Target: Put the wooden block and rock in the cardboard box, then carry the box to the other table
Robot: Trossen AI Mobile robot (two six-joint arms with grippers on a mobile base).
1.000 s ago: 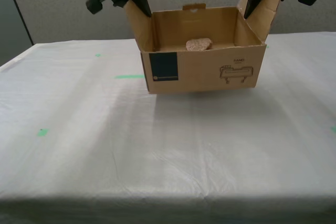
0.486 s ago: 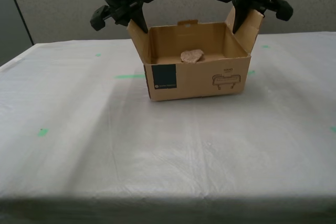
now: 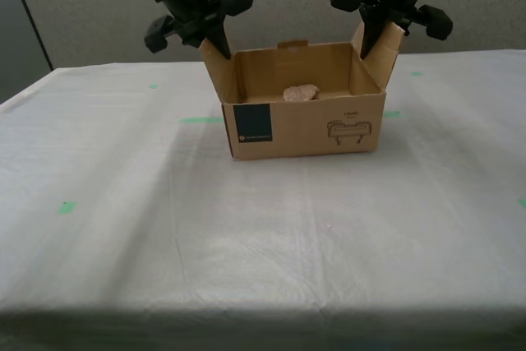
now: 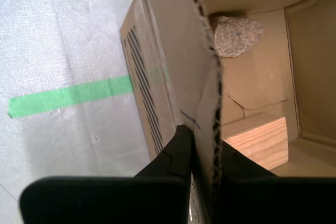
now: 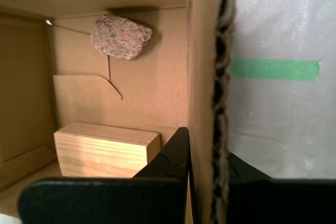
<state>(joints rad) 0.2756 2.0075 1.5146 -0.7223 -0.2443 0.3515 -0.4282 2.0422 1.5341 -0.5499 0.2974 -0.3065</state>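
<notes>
Box [image 3: 304,125] sits on the white-draped worktop [image 3: 246,236], flaps up. My first pincer [image 5: 202,169] is pinching the flap on the exterior view's right, my second pincer [image 4: 202,153] pinching the flap on that view's left. Inside, the rock [image 5: 121,36] lies on the box floor, and the wooden block [image 5: 105,149] lies apart from it. Green tape [image 4: 71,96] marks the cloth beside the carton.
</notes>
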